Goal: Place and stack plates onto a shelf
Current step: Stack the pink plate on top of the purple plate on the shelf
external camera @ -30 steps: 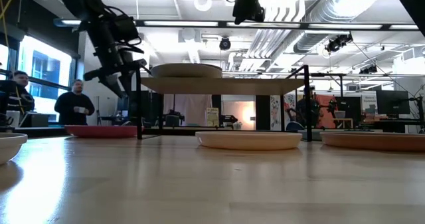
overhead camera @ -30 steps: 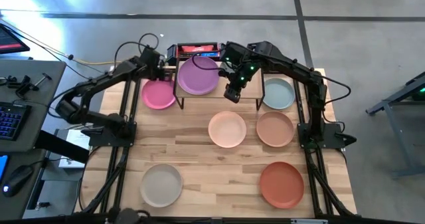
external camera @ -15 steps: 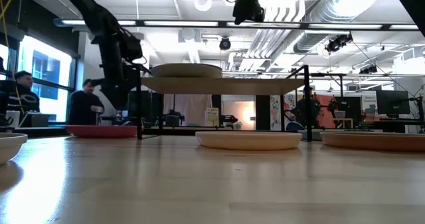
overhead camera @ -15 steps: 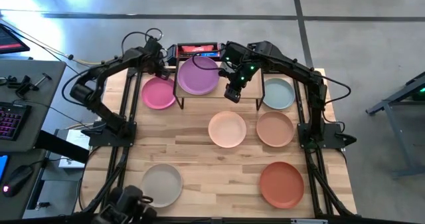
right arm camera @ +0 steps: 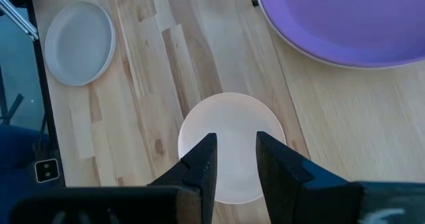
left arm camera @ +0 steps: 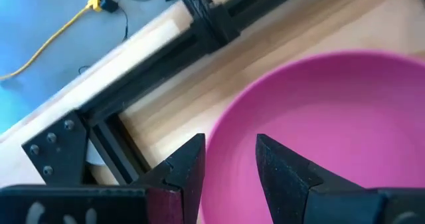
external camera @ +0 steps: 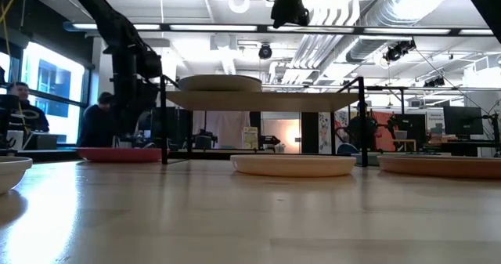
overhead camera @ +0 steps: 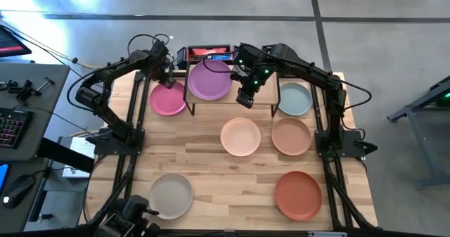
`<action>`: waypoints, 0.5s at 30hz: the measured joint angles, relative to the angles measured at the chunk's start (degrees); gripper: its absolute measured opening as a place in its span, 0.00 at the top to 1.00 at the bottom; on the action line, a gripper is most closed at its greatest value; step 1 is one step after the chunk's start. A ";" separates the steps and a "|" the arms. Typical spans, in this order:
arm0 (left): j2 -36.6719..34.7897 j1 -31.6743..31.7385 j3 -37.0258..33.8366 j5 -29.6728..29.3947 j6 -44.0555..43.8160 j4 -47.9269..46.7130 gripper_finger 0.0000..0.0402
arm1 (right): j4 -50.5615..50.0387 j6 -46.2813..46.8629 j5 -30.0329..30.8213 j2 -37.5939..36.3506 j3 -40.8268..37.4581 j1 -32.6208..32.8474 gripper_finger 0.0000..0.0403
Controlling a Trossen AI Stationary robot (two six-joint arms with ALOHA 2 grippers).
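Note:
A pink plate [overhead camera: 167,100] lies flat on the table left of the shelf [overhead camera: 264,105]. My left gripper [overhead camera: 166,75] hangs open over its far rim, pointing steeply down. In the left wrist view, my left gripper [left arm camera: 230,154] has one finger on either side of the rim of the pink plate [left arm camera: 332,117], and no touch shows. A purple plate [overhead camera: 209,80] rests on the shelf's left half. My right gripper [overhead camera: 246,96] hovers open and high over the shelf's near edge, holding nothing; the peach plate [right arm camera: 229,147] lies below it.
Teal [overhead camera: 294,98], peach [overhead camera: 240,136], tan [overhead camera: 291,136], terracotta [overhead camera: 298,195] and grey [overhead camera: 170,195] plates lie singly on the table. A red-and-black box [overhead camera: 207,53] sits behind the shelf. Black frame rails [left arm camera: 113,144] run along the table's left side. People stand beyond the table.
My left gripper has rolled about its own line, tipped to point more steeply down, and sunk toward the pink plate's far rim. Its arm's elbow has swung toward the far edge. The plates have kept their places.

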 joint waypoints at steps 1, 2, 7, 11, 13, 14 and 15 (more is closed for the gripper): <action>0.42 -0.02 0.02 -0.33 0.00 -0.33 0.70 | -0.04 0.00 0.02 0.00 0.00 0.00 0.79; 1.04 -0.01 0.02 -0.44 -0.01 -0.82 0.70 | -0.02 0.00 0.02 0.02 0.00 0.00 0.79; 2.97 0.00 0.02 -0.99 -0.91 -1.49 0.70 | -0.02 0.00 0.12 0.01 0.00 0.00 0.79; 3.95 0.00 0.02 -1.55 -0.59 -1.45 0.70 | -0.02 0.00 0.13 0.02 0.00 0.02 0.79; 4.78 0.00 0.02 -1.65 -0.55 -1.47 0.70 | -0.02 0.00 0.13 0.02 0.00 0.00 0.79; 5.21 0.00 0.02 -1.65 -0.47 -1.47 0.70 | -0.02 0.01 0.13 0.01 0.00 0.00 0.79; 5.53 0.00 0.00 -1.65 -0.28 -1.43 0.70 | -0.02 0.00 0.11 0.02 0.00 0.01 0.79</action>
